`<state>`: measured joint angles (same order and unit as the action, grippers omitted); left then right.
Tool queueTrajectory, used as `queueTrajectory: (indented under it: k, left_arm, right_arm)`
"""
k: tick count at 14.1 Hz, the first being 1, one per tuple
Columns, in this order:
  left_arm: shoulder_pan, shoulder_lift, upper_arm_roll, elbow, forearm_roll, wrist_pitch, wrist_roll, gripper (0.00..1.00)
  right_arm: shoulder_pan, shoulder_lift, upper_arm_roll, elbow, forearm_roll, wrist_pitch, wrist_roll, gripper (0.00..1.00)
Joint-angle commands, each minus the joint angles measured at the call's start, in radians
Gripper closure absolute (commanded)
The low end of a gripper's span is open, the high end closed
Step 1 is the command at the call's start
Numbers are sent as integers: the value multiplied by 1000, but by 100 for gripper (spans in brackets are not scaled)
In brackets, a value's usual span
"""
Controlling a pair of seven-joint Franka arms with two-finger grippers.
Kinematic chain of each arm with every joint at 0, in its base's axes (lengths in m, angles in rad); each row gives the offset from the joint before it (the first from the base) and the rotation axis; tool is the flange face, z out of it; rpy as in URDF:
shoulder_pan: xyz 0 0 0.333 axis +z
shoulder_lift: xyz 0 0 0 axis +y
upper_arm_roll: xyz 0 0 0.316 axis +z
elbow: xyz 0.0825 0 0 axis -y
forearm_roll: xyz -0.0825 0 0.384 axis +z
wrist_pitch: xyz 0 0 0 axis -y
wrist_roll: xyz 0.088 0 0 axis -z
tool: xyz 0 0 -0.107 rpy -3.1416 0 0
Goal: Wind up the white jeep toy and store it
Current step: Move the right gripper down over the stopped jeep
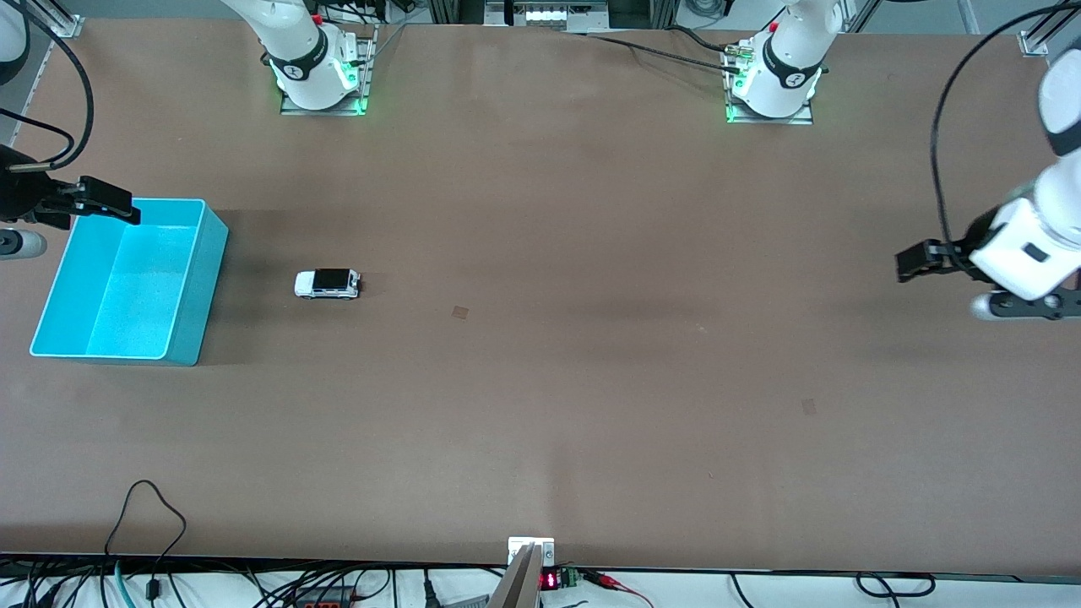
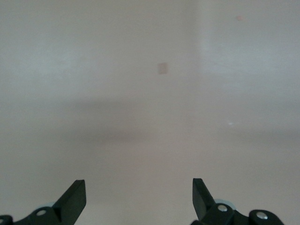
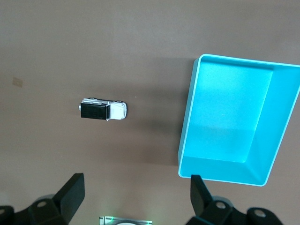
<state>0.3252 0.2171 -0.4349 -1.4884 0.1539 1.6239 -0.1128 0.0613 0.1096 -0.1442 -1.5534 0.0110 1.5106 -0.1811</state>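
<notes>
Inside, the cyan bin [image 1: 181, 325] holds nothing; the jeep [image 1: 328, 284] sits on the table [image 1: 591, 380] just beside it, toward the left arm's end. Right gripper [image 1: 127, 209] hangs over the bin's rim, left gripper [image 1: 908, 262] over the table's end, both wide open, holding nothing.

Open cyan bin [image 1: 190, 291] on the brown table [image 1: 591, 380], toward the right arm's end.

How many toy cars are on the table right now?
1. The white jeep toy stands on the table beside the cyan bin, toward the right arm's end. None seems hidden.
</notes>
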Motion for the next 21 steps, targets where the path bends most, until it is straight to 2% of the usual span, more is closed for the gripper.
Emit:
queueTrajectory:
  k: [1,3,5,9,11,12,16,21]
  left_arm:
    - [-134,-36,126,43,-20,-24,10,0]
    - [-237,-56,256,46,-42,-26,19,0]
    - [-279,-73,324,46,-57,-26,54,0]
    - [-262,-126,321,22,-95,-38,111,0]
    - [-238,-149,320,-4,-132,-33,111,0]
    - [-235,-154,318,-6,-143,-35,99,0]
    - [-233,-191,314,-61,-145,-12,85,0]
    - [-233,-211,315,-87,-145,-9,123,0]
  right_arm:
    - [2,-22,11,-22,7,-30,-101,0]
    - [0,-53,38,-69,1,-17,-130,0]
    - [-11,-92,81,-143,-6,37,-202,0]
    - [-126,-197,256,-379,-52,215,-389,0]
    - [-168,-226,346,-457,-74,285,-458,0]
    - [-182,-229,371,-480,-75,313,-489,0]
    - [-201,-229,394,-579,-74,423,-702,0]
    - [-207,-219,400,-720,-72,650,-892,0]
